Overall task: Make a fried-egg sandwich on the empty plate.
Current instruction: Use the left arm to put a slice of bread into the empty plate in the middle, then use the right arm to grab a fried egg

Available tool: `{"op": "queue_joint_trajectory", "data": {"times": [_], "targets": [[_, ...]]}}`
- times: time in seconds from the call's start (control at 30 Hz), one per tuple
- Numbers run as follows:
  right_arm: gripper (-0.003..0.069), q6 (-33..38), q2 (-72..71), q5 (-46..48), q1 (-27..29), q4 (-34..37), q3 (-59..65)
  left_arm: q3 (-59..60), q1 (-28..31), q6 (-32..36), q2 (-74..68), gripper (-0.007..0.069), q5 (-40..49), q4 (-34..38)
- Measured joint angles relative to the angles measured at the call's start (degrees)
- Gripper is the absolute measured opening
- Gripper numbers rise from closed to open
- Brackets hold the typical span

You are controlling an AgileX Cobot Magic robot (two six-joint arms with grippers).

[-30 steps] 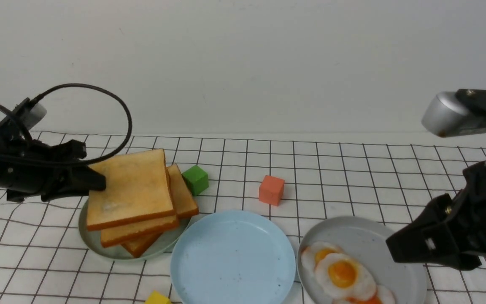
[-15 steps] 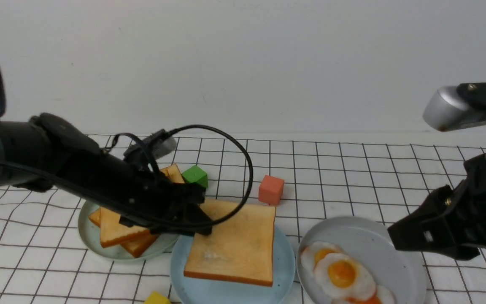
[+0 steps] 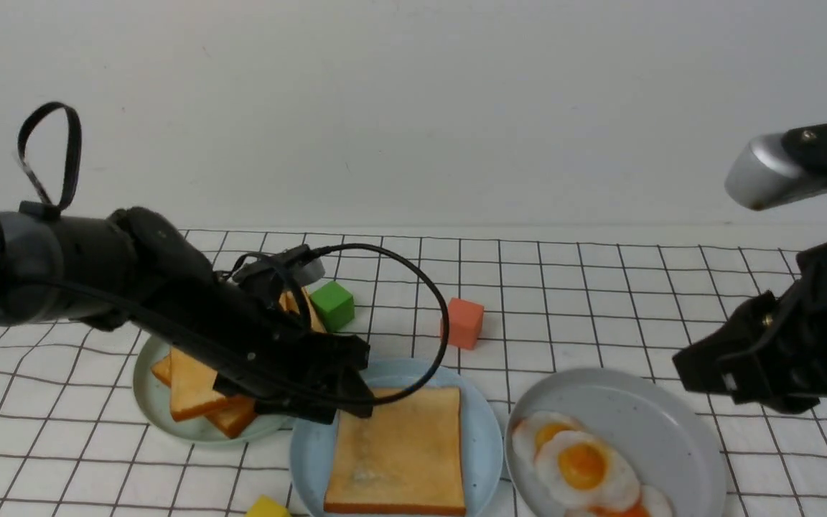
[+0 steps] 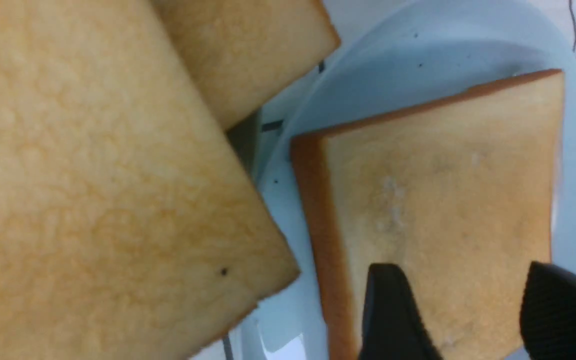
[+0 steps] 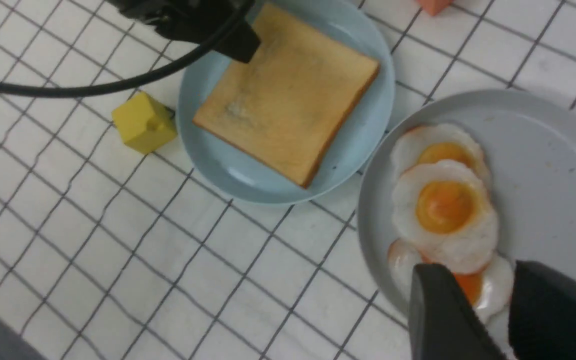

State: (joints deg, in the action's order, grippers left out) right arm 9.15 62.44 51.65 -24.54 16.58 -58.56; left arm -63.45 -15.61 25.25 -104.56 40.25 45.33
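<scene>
Half a second ago the toast (image 3: 399,449) hung over the blue plate (image 3: 482,438) in my left gripper (image 3: 363,384). Now it lies flat on that plate, and the jaws have sprung wide and let it go, sitting just at the slice's far-left corner. The blue plate sits well in from the table's near edge, about midway along it.

Next comes an egg, I judge, and that turns on my right gripper (image 5: 490,270). It hangs over the near-right part of the grey plate (image 3: 643,402), jaws a little parted and empty. The eggs (image 3: 582,463) are right below it and the toast is off to its left, the two plates just beside each other. So my right arm is the nearer one.

The toast is square with no long axis, golden on top with a darker crust and a pale smudge near its middle.
</scene>
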Motion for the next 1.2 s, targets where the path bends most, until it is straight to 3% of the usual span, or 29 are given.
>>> {"op": "queue_joint_trajectory", "data": {"times": [0.13,0.33,0.5,0.53,0.6,0.63,0.77,0.93,1.07,1.2], "targets": [[0.0242,-0.05,1.08,-1.22,0.00,-1.29,0.00,-4.71,0.00,-7.62,3.66,0.0470,5.69,-9.64],[0.0244,-0.05,7.69,-0.99,0.70,-3.75,0.00,-10.59,0.06,-11.81,12.14,0.0467,14.16,-16.89],[0.0248,0.50,15.32,-1.09,4.53,-2.61,0.00,-10.69,-2.80,-11.27,20.63,0.0370,20.11,-16.94],[0.0248,2.78,18.79,-1.16,7.23,-0.63,0.00,-9.31,-5.79,-10.89,24.12,0.0298,21.10,-17.24],[0.0248,4.95,20.60,-1.35,8.88,1.49,0.00,-7.99,-7.82,-10.65,26.00,0.0251,21.24,-17.24],[0.0250,8.80,22.73,-1.80,10.72,4.00,0.00,-4.97,-11.94,-10.54,29.25,0.0163,20.97,-17.45],[0.0252,16.22,27.33,-4.25,12.28,7.79,-0.11,1.93,-20.79,-11.60,35.25,0.0002,17.35,-18.93],[0.0253,22.07,32.01,-7.70,12.44,10.87,-0.18,9.07,-29.43,-17.52,40.76,-0.0013,10.32,-25.89],[0.0253,26.58,34.82,-10.36,12.48,11.92,-0.45,10.27,-30.64,-24.49,42.48,-0.0013,9.81,-32.61],[0.0253,30.08,36.62,-11.10,12.48,15.21,-0.46,10.34,-30.68,-27.38,42.60,-0.0013,9.71,-35.45]]}}
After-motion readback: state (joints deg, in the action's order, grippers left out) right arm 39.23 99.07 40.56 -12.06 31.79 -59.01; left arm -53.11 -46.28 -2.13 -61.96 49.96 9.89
